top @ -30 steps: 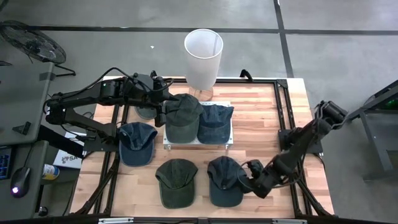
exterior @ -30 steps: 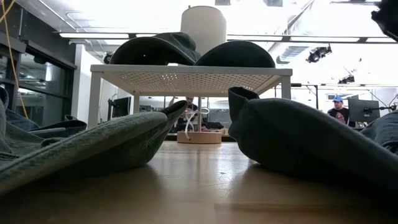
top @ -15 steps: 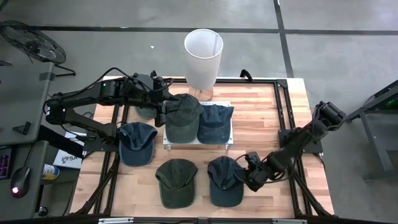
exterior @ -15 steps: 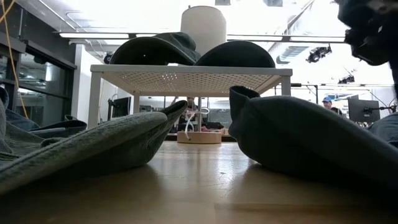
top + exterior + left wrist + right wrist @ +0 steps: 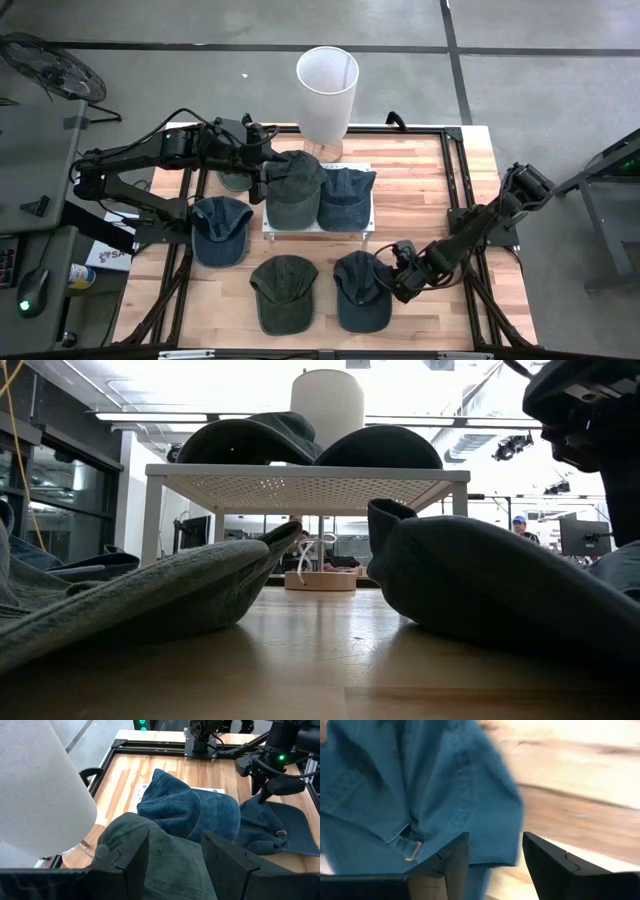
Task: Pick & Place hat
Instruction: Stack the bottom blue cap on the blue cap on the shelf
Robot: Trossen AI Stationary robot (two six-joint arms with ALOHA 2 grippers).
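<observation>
Six caps are in view. A green cap (image 5: 293, 188) and a blue cap (image 5: 346, 198) sit on a white rack (image 5: 268, 232). A blue cap (image 5: 220, 228), a green cap (image 5: 283, 292), another blue cap (image 5: 360, 295) and a partly hidden cap lie on the table. My left gripper (image 5: 265, 176) is open at the racked green cap (image 5: 165, 845), its fingers on either side of the crown. My right gripper (image 5: 393, 272) is open just above the near blue cap's back end (image 5: 420, 785), close to the strap buckle (image 5: 412, 851). My left gripper's open fingers (image 5: 132, 855) stand on either side of the racked green cap's crown (image 5: 172, 852), coming from the table's left. Whether they touch it, I cannot tell. My right gripper touches nothing.
A tall white cylinder (image 5: 327, 85) stands at the far edge behind the rack. Black frame rails (image 5: 455, 150) run along the table's edges. Bare wood (image 5: 420, 190) lies right of the rack. In the low view, people show in the room behind the table.
My right gripper has moved a little down and toward the table's far side, up to the near blue cap's back end, and now shows at the top right of the low view. It has stayed open. The caps have not moved.
</observation>
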